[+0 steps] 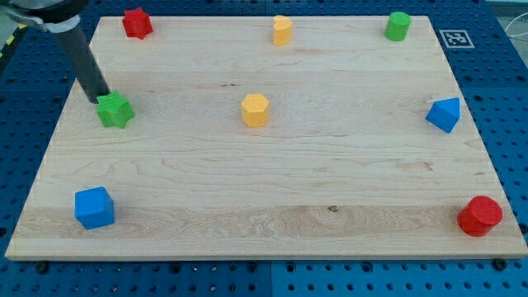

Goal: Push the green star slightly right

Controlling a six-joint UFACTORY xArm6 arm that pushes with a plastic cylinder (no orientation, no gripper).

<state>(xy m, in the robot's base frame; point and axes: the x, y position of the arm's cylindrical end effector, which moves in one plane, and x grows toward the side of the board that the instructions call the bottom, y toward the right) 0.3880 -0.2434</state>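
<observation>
The green star (115, 110) lies on the wooden board (272, 190) at the view's left, a little above mid-height. My dark rod comes down from the view's top left. My tip (98, 98) rests at the star's upper-left edge, touching it or very close to it.
A red star (137, 23) sits at the top left. A yellow heart-shaped block is at top centre and a green cylinder (398, 25) at top right. A yellow hexagonal block (256, 110) is mid-board, a blue block (445, 114) at right, a blue cube (94, 207) at bottom left, a red cylinder (480, 216) at bottom right.
</observation>
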